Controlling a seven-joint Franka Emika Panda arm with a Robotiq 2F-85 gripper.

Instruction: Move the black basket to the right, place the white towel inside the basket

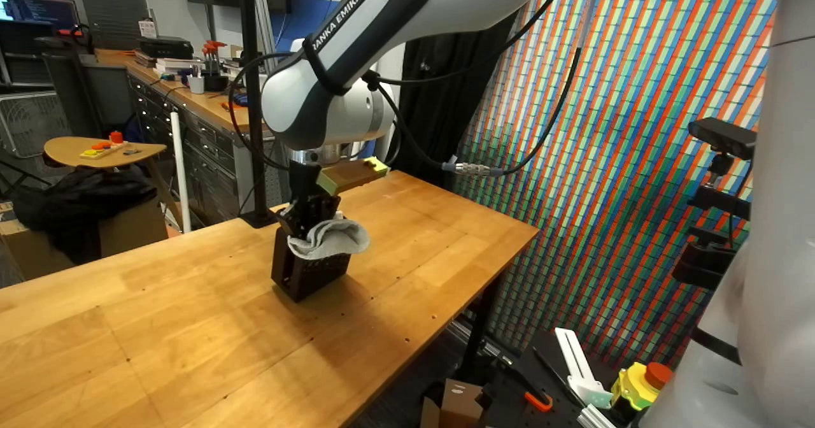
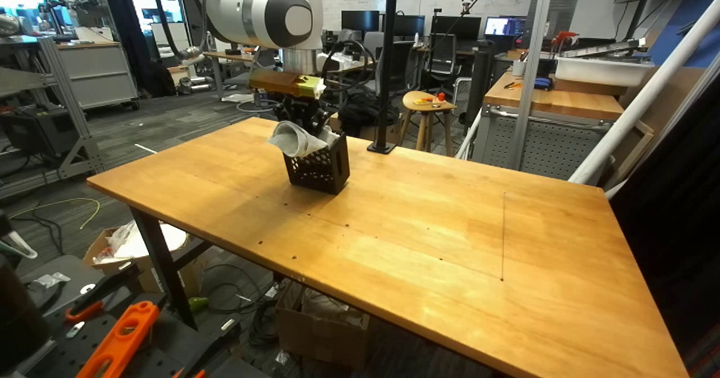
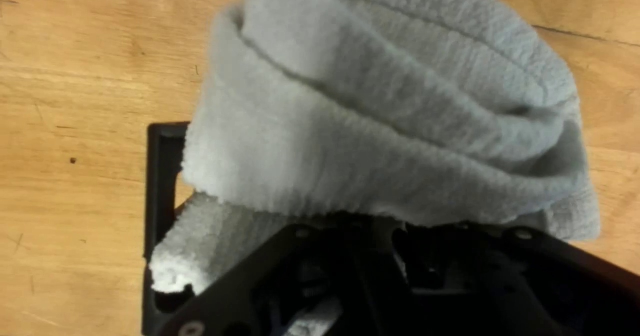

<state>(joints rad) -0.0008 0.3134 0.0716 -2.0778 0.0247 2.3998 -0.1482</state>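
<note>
The white towel (image 3: pixel 380 111) is lying right at the jaws, partly below them in the opening of the black basket (image 2: pixel 315 174) and partly bulging out ahead of them, past the rim. A smaller end is showing beside the jaws, at the basket's inner edge. The basket is standing upright beneath the gripper (image 2: pixel 306 122) on the wooden table (image 2: pixel 450 226); whether that spot is satisfying the move to the right, these views are not settling. Whether the jaws are pinching the towel or standing free of it, I cannot tell: folds and dark gripper parts are hiding the tips. The placing is looking nearly done, in my judgement; what is probably remaining is freeing the towel, coaxing the overhang down below the jaws, and drawing them clear.
</note>
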